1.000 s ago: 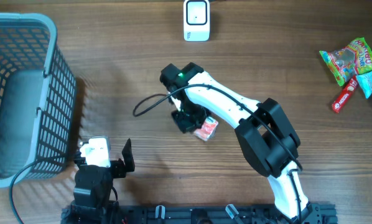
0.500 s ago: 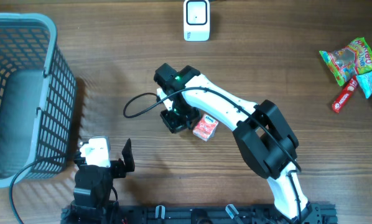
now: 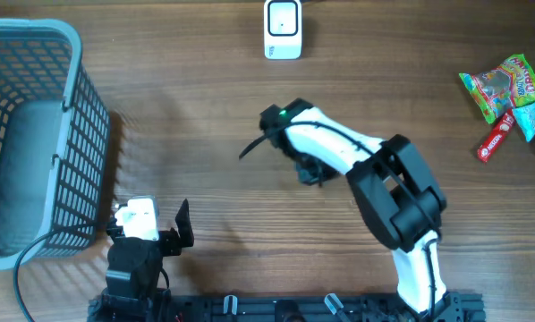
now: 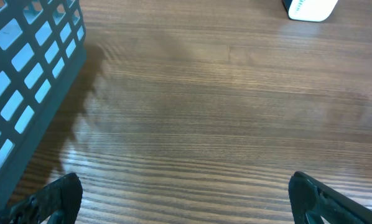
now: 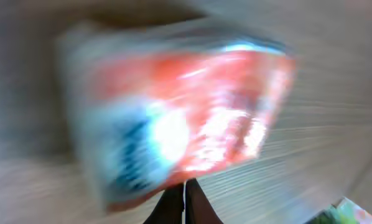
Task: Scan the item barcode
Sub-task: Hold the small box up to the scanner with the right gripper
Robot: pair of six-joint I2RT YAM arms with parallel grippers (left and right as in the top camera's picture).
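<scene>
Right gripper (image 5: 185,188) swung right; packet (image 5: 186,118) just ahead.

Right gripper (image 3: 310,170) now swung rightward, wrist turned, red packet (image 5: 186,118) no longer visible from overhead, cable loop drawn in

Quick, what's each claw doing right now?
Left gripper: open, empty.
Right gripper: shut, apparently pinching the blurred red-and-white packet.

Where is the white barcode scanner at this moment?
In the overhead view, the white barcode scanner sits at the far edge of the table, near the middle, with the blue basket to its left.
</scene>
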